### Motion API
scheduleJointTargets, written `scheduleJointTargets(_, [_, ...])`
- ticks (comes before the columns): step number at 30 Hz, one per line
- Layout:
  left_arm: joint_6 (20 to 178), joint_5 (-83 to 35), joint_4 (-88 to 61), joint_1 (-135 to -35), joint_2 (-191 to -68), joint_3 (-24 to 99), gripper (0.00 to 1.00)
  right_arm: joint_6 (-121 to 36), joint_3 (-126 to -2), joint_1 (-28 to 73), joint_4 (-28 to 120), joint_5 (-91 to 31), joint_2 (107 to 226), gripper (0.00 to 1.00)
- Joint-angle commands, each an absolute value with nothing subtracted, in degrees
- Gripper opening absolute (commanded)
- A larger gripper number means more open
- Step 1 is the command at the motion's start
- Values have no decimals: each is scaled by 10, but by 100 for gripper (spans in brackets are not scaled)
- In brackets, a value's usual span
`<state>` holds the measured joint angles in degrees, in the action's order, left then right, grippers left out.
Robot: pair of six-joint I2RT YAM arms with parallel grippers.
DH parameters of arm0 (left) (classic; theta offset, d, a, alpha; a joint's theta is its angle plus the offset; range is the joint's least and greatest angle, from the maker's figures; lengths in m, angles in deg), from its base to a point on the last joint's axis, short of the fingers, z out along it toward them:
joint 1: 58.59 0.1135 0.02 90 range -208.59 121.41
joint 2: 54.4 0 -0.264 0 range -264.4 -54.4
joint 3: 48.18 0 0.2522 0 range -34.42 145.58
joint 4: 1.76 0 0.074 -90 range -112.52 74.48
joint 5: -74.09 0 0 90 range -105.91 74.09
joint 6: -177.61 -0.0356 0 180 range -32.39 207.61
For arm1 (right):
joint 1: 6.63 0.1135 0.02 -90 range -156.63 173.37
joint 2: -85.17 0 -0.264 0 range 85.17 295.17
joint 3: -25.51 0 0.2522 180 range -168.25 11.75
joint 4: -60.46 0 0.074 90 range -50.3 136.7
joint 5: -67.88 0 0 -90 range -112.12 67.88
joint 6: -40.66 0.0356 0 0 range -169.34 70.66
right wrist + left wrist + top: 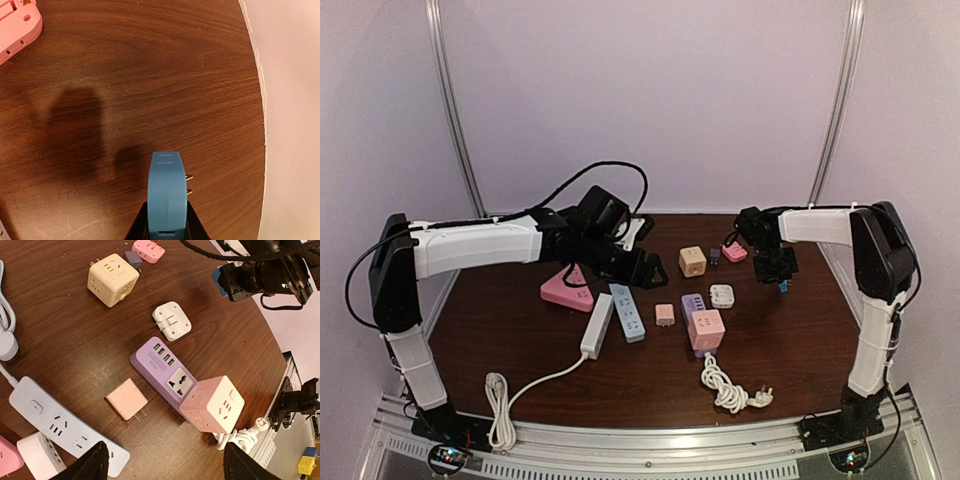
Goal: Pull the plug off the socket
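Along the table's [490, 330] near edge at seven o'clock: one white coiled cord [500, 405], its lead running to a white power strip [597, 325] that lies toward the centre. At nine o'clock: one pink power strip [565, 290], partly under my left arm. At the white strip's three o'clock, just beside it: one pale blue power strip [627, 312]. Above the centre: my left pincer [645, 268], off the wood, jaws spread wide, nothing between them. Centre, below that pincer: one peach adapter [664, 314], lying flat with its prongs out; one purple strip [692, 302] with a pink cube [706, 329] sitting against its near end, whether plugged in I cannot tell. Toward twelve o'clock: one yellow cube [692, 261], one small grey adapter [714, 256] and one pink adapter [734, 252], close together in a row. At the purple strip's two o'clock: one white adapter [722, 295], prong side up. At five o'clock, near edge: one bundled white cable [728, 388] with its own plug. At three o'clock, near the table's right edge: my right pincer [168, 227], closed tight on the blue plug [168, 190], which hangs clear of the wood, in no socket, two metal prongs showing at its three o'clock side.
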<state>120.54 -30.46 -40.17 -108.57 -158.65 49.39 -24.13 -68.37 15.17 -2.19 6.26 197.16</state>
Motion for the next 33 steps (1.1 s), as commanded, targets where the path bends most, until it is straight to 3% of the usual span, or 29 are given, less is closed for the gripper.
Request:
scheduleJointTargets(1, [1213,-303,-368,-1088,-1576,483,80,-256,-715,148,-34,102,2006,8])
scheduleJointTargets(15, [1219,-304,-361,-1088,-1574,473,80,-267,-721,149,1,25,2047,22])
scheduleJointTargets(20, [1220,-306,-360,-1088,-1578,476,80,-265,-719,150,12,-6,2045,35])
scheduleJointTargets(29, [1222,-306,-361,-1088,-1587,481,80,-267,-718,154,25,-41,2028,45])
scheduleJointTargets(33, [1221,-302,-360,-1088,-1587,483,80,-267,-702,155,41,-77,2004,57])
